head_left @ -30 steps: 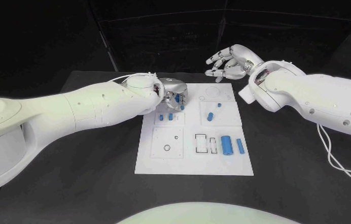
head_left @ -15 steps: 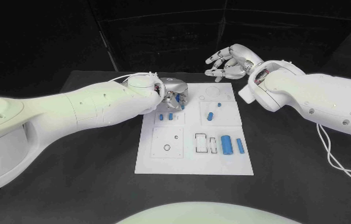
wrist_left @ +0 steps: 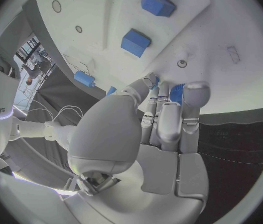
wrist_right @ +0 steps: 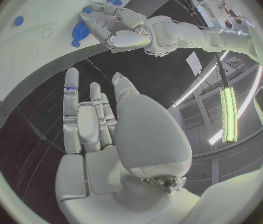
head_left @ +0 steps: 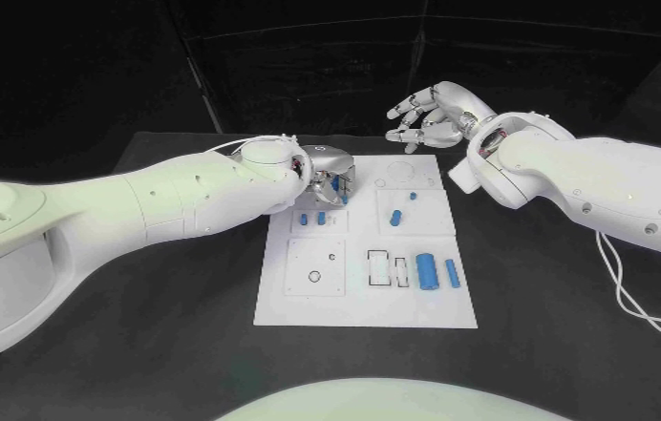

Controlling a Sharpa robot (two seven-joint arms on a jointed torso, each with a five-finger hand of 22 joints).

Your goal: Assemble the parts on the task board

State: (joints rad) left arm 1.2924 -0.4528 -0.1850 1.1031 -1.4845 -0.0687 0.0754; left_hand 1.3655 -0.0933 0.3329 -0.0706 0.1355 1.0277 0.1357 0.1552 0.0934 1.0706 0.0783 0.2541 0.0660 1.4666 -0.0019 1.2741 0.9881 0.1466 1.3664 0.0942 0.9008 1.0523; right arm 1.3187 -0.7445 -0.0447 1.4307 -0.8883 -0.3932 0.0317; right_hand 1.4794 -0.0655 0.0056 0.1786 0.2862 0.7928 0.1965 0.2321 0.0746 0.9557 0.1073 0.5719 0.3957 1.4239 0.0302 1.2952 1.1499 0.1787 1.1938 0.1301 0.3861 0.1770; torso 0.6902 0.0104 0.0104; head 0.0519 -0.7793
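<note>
Left hand pinches a small blue part, upper middle: light, stiff, slippery, grip its sides. Right hand spread, empty.

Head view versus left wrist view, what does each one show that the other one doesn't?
Only the head view takes in the whole task board, with the large blue cylinder and the slim blue part beside it, and the right hand raised beyond the board's far edge, holding nothing. Only the left wrist view looks from behind the left hand, where a blue part sits between its fingers. Both show the left hand over the board and two small blue blocks next to it.
</note>
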